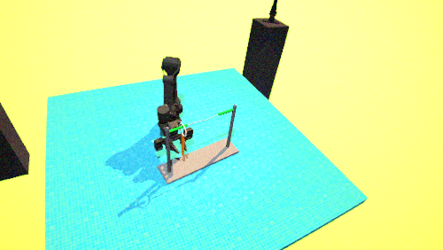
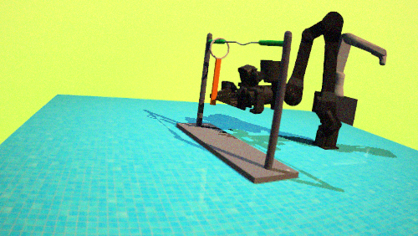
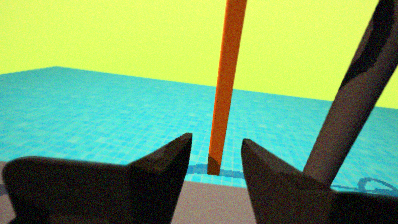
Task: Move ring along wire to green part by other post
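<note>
The ring [image 1: 185, 129] [image 2: 229, 48] hangs around the green part [image 1: 175, 129] [image 2: 222, 42] beside one post [image 1: 168, 155] [image 2: 203, 84] [image 3: 350, 115]. Its orange handle [image 1: 182, 145] [image 2: 216, 81] [image 3: 226, 75] points down, slightly tilted. My gripper [image 1: 182, 152] [image 2: 214, 97] [image 3: 216, 142] is partly open at the handle's lower end. In the wrist view the handle appears between the fingertips, with a gap on each side. The thin grey wire [image 1: 201, 121] [image 2: 243, 43] runs to the other green part [image 1: 226, 112] [image 2: 272, 43]. Exact fingertip depth relative to the handle is hard to tell.
The other post [image 1: 231, 128] [image 2: 279, 100] stands at the far end of the base board [image 1: 199, 164] [image 2: 234, 146] [image 3: 215, 205]. The nearer post is just right of my fingers in the wrist view. Dark pillars stand beyond the table in the top view.
</note>
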Tool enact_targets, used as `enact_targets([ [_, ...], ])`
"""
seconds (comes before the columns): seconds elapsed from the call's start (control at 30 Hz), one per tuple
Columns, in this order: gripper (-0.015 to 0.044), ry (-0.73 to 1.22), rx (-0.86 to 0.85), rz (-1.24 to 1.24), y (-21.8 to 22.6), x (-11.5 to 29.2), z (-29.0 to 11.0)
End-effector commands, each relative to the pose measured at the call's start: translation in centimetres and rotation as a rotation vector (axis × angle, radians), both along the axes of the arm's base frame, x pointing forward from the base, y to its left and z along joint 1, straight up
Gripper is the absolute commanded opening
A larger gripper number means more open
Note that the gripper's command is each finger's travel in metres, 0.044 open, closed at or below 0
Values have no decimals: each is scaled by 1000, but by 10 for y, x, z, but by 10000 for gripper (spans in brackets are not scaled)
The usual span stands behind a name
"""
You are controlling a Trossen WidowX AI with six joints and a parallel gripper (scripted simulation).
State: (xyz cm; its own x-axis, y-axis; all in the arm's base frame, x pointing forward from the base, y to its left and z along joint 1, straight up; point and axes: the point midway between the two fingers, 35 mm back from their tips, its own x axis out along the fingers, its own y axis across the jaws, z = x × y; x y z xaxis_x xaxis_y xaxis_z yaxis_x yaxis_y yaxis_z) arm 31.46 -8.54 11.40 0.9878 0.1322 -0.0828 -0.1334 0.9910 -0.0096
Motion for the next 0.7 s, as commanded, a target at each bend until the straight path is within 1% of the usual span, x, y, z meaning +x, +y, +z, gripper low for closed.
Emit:
enact_targets([
  [0.0, 160, -7, 0, -3, -1, 8, 1],
  [0.5, 160, -10, 1, -3, 5, 31, -1],
  [0.67, 160, -10, 1, -3, 5, 32, -2],
])
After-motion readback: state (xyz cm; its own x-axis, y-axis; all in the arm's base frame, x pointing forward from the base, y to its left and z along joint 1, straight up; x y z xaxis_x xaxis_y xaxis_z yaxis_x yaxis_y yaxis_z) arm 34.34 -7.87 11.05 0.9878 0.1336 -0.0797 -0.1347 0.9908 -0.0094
